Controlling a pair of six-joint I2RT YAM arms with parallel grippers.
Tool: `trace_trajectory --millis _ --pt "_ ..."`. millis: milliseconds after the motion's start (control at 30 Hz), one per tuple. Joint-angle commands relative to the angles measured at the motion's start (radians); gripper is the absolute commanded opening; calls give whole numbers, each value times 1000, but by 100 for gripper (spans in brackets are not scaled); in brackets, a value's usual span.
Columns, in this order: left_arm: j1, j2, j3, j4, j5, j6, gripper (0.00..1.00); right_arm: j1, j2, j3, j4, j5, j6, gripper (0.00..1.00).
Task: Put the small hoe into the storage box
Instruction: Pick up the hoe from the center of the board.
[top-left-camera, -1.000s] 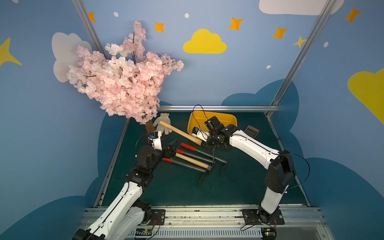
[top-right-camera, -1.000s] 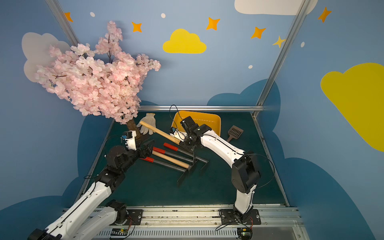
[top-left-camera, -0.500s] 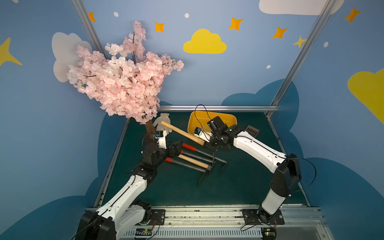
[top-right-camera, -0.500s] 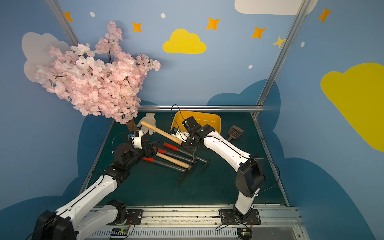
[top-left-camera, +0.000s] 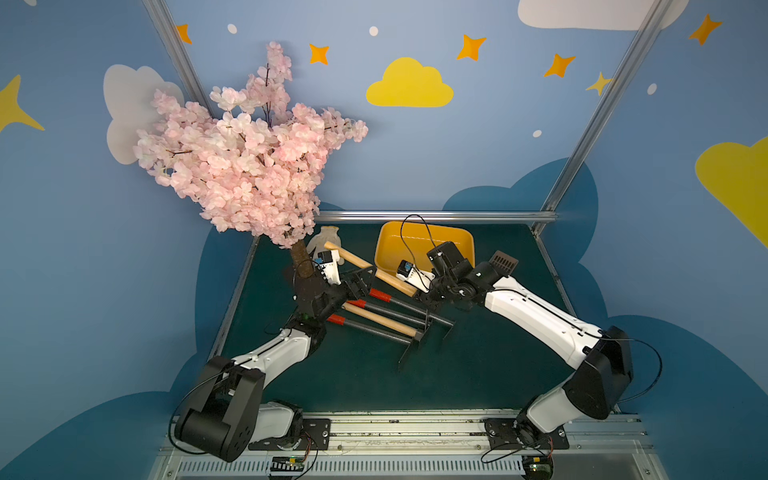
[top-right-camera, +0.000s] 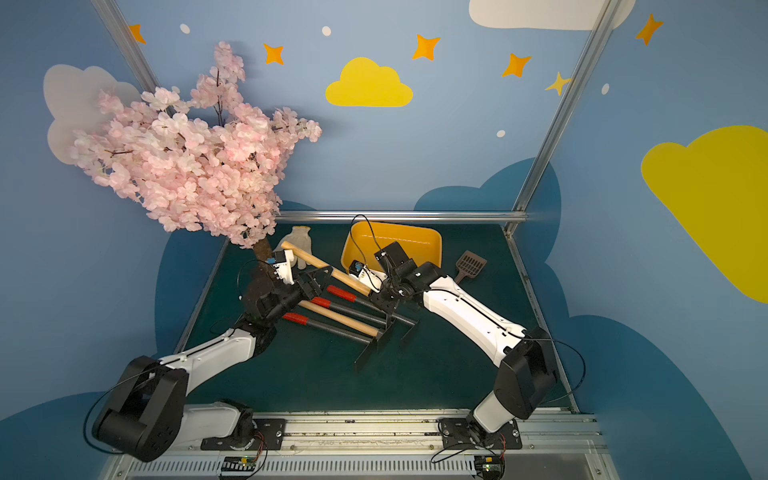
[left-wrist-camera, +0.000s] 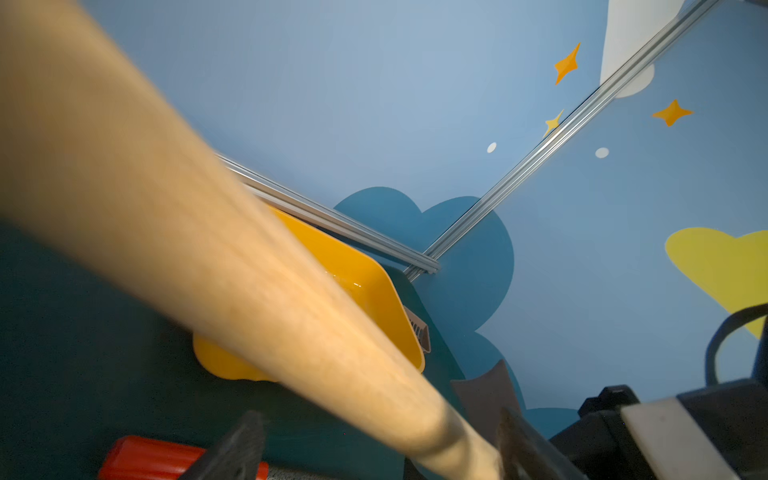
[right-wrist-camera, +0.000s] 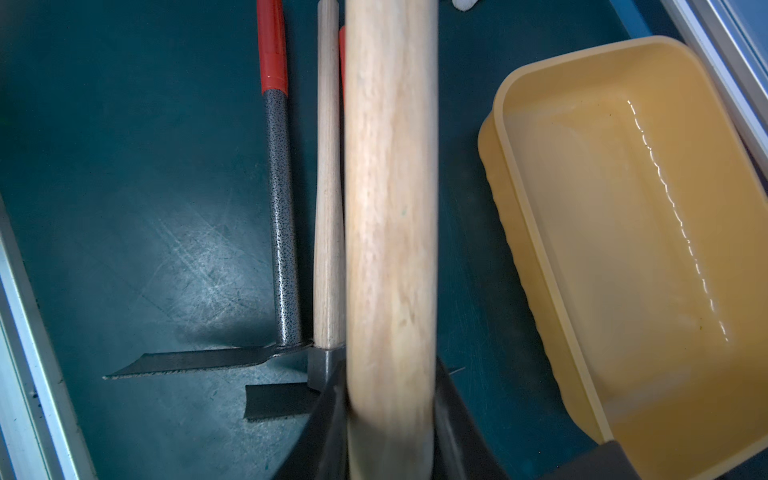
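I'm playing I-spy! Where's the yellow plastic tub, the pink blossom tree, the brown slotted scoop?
Yellow plastic tub (top-left-camera: 454, 244): top view, far wall.
Pink blossom tree (top-left-camera: 249, 166): top view, petals.
Brown slotted scoop (top-right-camera: 472, 262): top view, blade.

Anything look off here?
The wooden-handled hoe is held slanted above the other hoes. The right gripper is shut on its lower end, and the left gripper is open astride the handle. It looks longer than the empty storage box.

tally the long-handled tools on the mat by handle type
wooden-handled hoes: 2, the lifted hoe and the lying hoe
red-gripped tools: 3
total: 5
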Motion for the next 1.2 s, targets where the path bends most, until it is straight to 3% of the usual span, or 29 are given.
trace_trajectory --millis 0,133,500,600,800,967,1167 --pt "13 56 40 232 54 -120 85 7 -58 -17 114 -17 21 6" --pt "14 124 48 364 72 -190 78 8 -72 -32 134 -20 25 5" --pt "13 160 44 473 97 -242 31 8 -49 -31 155 4 26 5" --pt "13 158 50 470 105 -241 3 8 -36 -25 147 19 26 6" --pt "13 178 48 515 110 -247 3 7 -6 -16 126 75 51 17" --pt "15 170 63 516 138 -196 3 4 -9 -15 119 127 94 47" --pt "36 163 98 516 210 -125 3 -47 -63 -12 96 88 211 58"
